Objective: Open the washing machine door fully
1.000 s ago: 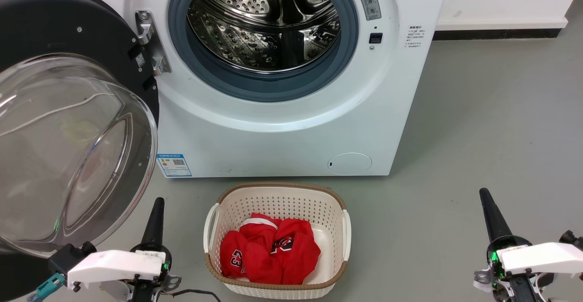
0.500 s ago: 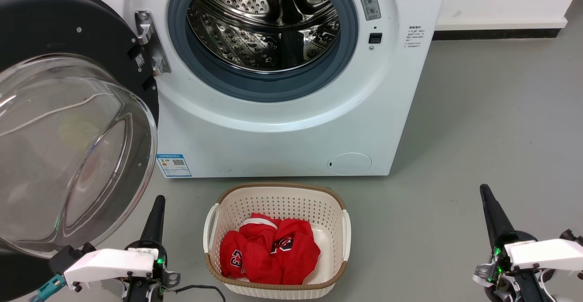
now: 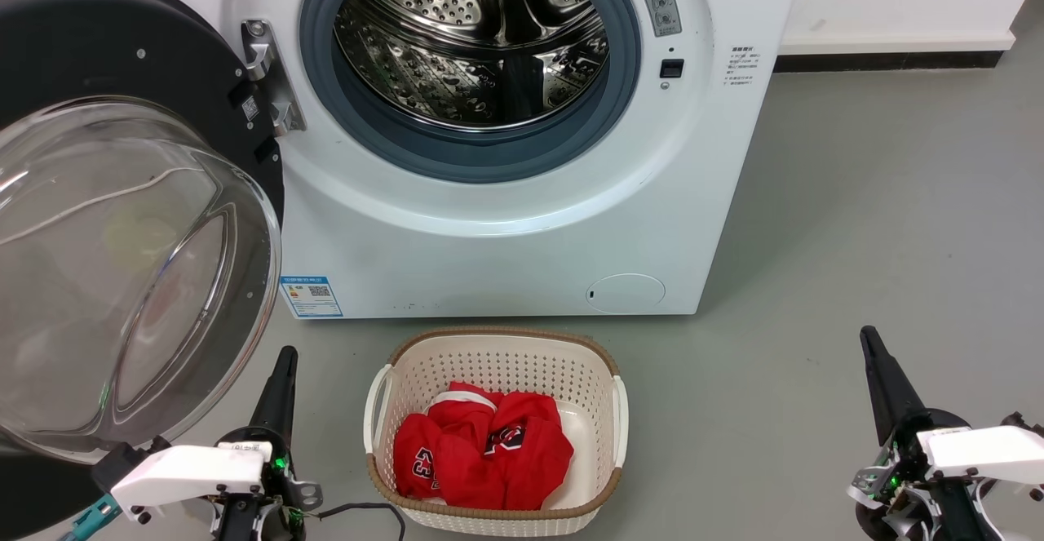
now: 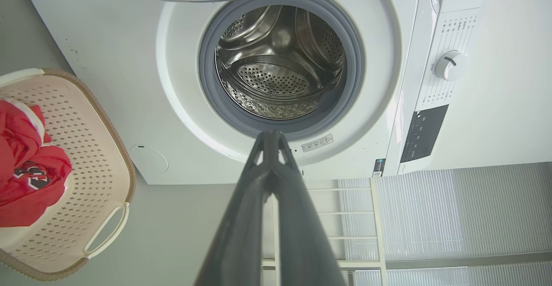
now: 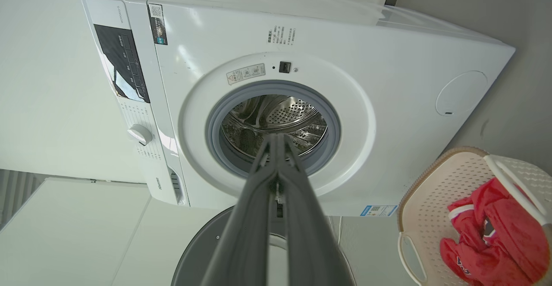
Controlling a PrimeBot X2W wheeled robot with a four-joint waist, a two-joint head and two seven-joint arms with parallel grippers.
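Above the grey floor (image 3: 856,223), the left gripper (image 3: 287,352) and right gripper (image 3: 866,333), fingers pressed together and empty, are held still; red clothing (image 3: 489,451) is held in the basket (image 3: 497,334).

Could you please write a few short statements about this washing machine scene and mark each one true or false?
1. The washing machine door stands open. True.
2. The drum holds red clothes. False: no clothes show inside it; the red clothes lie in the basket.
3. The left gripper is shut. True.
4. The right gripper grips the door. False: it is shut on nothing, apart from the door.
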